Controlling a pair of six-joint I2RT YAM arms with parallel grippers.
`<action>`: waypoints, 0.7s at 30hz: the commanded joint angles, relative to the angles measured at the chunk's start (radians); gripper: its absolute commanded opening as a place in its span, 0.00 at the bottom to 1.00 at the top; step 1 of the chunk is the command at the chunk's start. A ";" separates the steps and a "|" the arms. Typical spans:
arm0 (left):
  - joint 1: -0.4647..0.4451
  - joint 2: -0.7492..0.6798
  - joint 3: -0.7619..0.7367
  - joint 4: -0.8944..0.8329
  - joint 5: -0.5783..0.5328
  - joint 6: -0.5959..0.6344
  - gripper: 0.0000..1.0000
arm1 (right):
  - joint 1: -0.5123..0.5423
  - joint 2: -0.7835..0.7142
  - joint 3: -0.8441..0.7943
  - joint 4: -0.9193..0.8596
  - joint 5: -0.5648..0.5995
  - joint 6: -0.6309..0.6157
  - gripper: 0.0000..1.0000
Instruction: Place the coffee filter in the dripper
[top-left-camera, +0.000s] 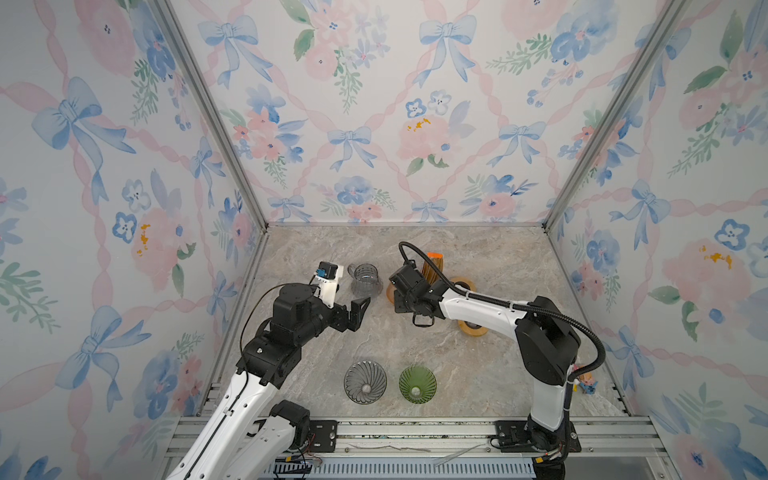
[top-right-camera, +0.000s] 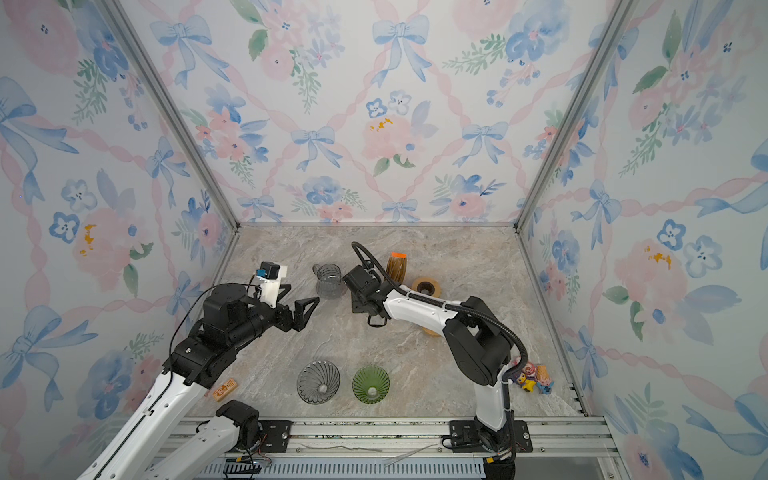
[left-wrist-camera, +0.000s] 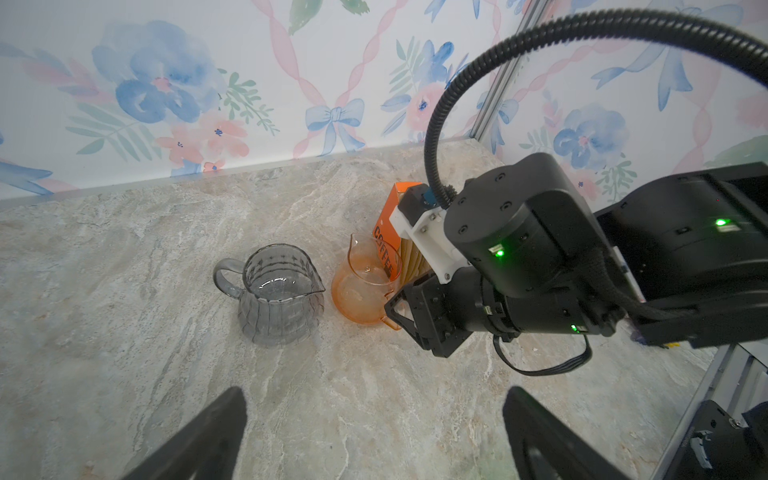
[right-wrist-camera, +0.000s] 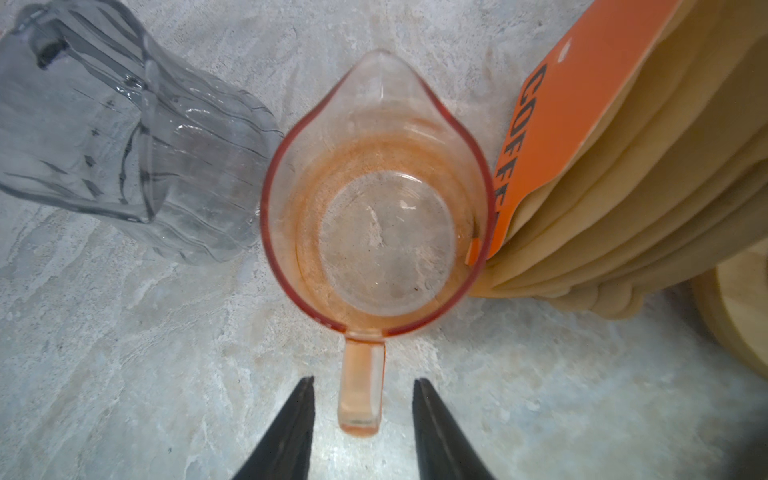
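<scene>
Handle (right-wrist-camera: 360, 399) of orange pitcher (right-wrist-camera: 374, 232), hidden in top views, sits untouched inside closing right gripper (right-wrist-camera: 363, 379)

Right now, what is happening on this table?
The right pincer stands open astride the handle of the orange-tinted glass pitcher, not touching it. The pack of brown paper coffee filters stands beside that pitcher. The left pincer hovers open, holding nothing. The grey ribbed dripper and the green ribbed dripper at the front hold no filter yet.
</scene>
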 joint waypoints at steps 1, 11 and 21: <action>0.004 0.003 -0.001 0.001 0.015 0.016 0.98 | 0.001 0.026 0.037 -0.027 0.032 0.010 0.39; 0.010 0.009 -0.001 0.001 0.021 0.014 0.98 | -0.005 0.045 0.046 -0.029 0.055 -0.004 0.32; 0.016 0.000 -0.006 0.021 0.084 0.015 0.98 | -0.009 0.066 0.061 -0.035 0.062 -0.017 0.28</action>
